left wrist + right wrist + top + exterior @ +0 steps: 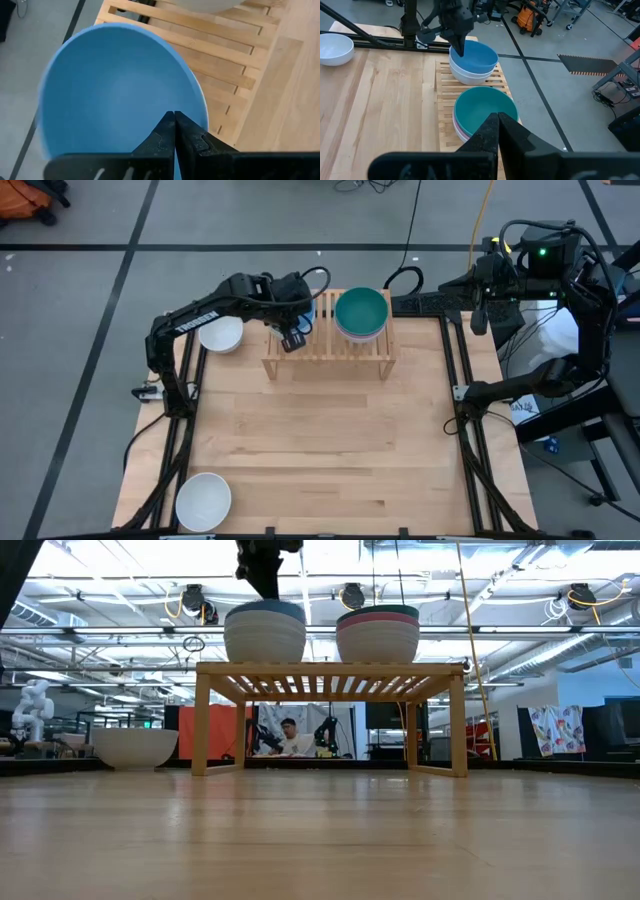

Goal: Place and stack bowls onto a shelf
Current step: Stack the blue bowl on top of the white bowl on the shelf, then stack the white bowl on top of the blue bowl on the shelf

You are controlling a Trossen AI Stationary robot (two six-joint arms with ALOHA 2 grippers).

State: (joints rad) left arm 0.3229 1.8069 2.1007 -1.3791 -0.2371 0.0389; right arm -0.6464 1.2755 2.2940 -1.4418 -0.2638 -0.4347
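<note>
The light-wood shelf (330, 352) (330, 670) stands at the table's far edge. On its left half a blue bowl (308, 308) (115, 95) (476, 54) sits in a white bowl (470, 76). On its right half the dark green bowl (361, 311) (482, 107) tops a pink and a white one (378, 638). My left gripper (294, 338) (174, 117) (459, 50) is shut, pointing down over the blue bowl. My right gripper (479, 310) (496, 122) is shut and waits beyond the table's far right corner. My left gripper comes from above with its shut fingertips (459, 52) at the blue bowl's inside, close to the rim (454, 50). I cannot tell whether they touch the bowl. The bowl sits nested and level in the white bowl on the shelf.
A white bowl (221, 333) (135, 747) (335, 47) rests on the table left of the shelf. Another white bowl (203, 500) sits at the near left corner. Bare tabletop (330, 440) lies in front of the shelf. A person (291, 738) shows far behind.
</note>
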